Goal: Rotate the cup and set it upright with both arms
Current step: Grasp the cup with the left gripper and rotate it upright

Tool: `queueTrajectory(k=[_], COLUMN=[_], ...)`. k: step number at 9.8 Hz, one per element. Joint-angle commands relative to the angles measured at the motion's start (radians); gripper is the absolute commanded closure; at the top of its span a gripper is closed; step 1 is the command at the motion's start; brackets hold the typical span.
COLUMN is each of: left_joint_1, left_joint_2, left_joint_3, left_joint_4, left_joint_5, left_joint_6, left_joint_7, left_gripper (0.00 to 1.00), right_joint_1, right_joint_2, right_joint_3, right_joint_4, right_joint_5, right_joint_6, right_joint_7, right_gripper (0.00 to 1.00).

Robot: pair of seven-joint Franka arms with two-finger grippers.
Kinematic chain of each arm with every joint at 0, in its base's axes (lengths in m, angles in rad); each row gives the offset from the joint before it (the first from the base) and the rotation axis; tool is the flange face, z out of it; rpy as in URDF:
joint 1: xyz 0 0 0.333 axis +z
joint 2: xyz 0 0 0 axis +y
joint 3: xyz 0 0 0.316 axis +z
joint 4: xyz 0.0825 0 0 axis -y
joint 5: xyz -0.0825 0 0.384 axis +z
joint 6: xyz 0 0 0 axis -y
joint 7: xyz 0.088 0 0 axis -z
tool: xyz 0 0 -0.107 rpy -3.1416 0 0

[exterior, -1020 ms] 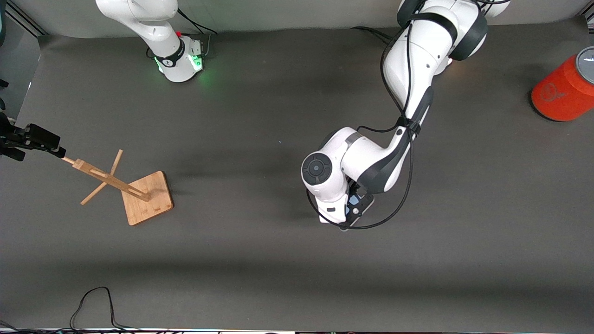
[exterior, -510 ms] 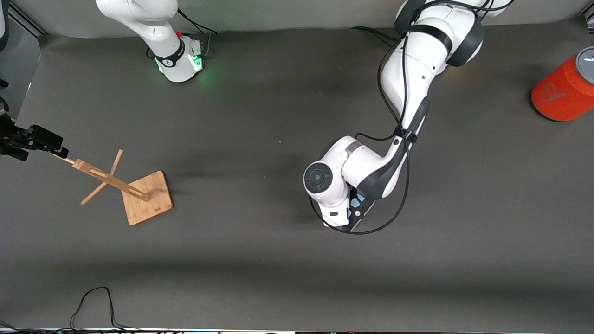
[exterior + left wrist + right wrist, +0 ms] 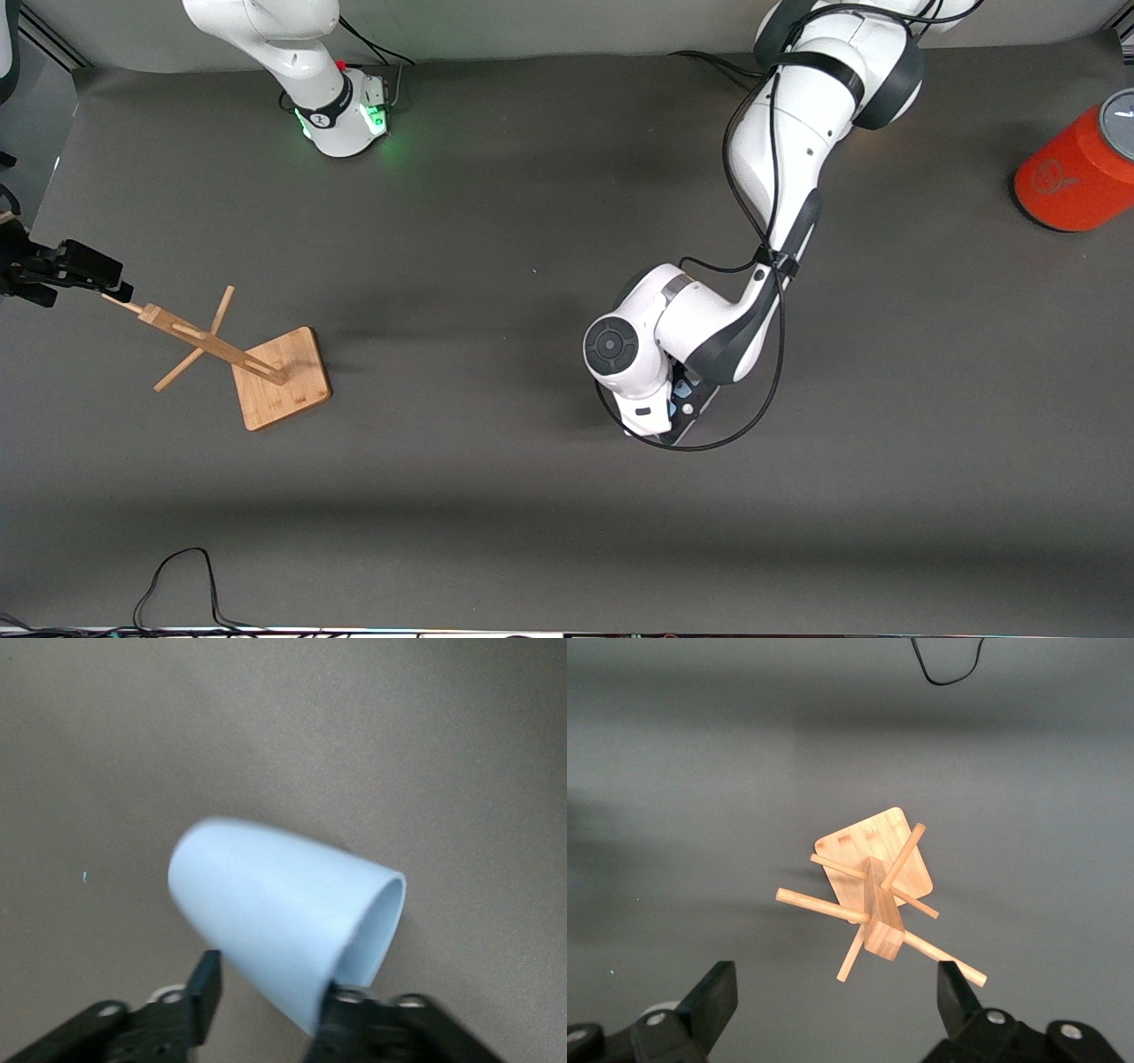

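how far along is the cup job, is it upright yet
Not upright yet. The left hand has the light-blue cup between its fingers, but the cup lies tilted on its side with its open mouth facing sideways over the dark table. The grasp is still closing; the rotating has not started. The right hand waits open over the wooden peg stand. Left: finishing the grasp, turning the cup mouth-up, probably with the right hand's help, and setting it down.

Lab: mat-covered robot table (image 3: 496, 221)

- table (image 3: 496, 221): dark grey mat
- wooden peg stand (image 3: 279, 377) on it, toward right arm's end
- orange can (image 3: 1076, 173) well apart from the stand, at left arm's end
- black cable (image 3: 182, 580) nearer the camera than the stand
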Motion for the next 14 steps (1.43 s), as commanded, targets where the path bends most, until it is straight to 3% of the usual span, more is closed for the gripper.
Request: queueTrajectory(k=[1, 6, 11, 14], left_joint_1=[-0.002, -0.002, 0.058, 0.195], left_joint_2=[-0.007, -0.047, -0.11, -0.097], left_joint_3=[-0.008, -0.074, -0.261, -0.407], left_joint_4=[0.019, 0.019, 0.021, 0.013], left_joint_5=[-0.003, -0.042, -0.243, -0.359], left_joint_6=[-0.07, -0.2, -0.548, -0.583], left_joint_7=[-0.014, 0.079, 0.551, 0.803], left_gripper=[1.0, 1.0, 1.0, 1.0], right_joint_1=[-0.003, -0.005, -0.003, -0.003], right_joint_2=[-0.013, -0.013, -0.006, -0.006], right_joint_3=[0.007, 0.007, 0.007, 0.007], right_joint_4=[-0.01, -0.01, 0.002, 0.005], right_joint_5=[-0.013, -0.016, -0.013, -0.013], right_joint_6=[0.01, 0.01, 0.013, 0.015], right_joint_7=[0.017, 0.016, 0.022, 0.024], right_gripper=[0.0, 0.0, 0.0, 0.0])
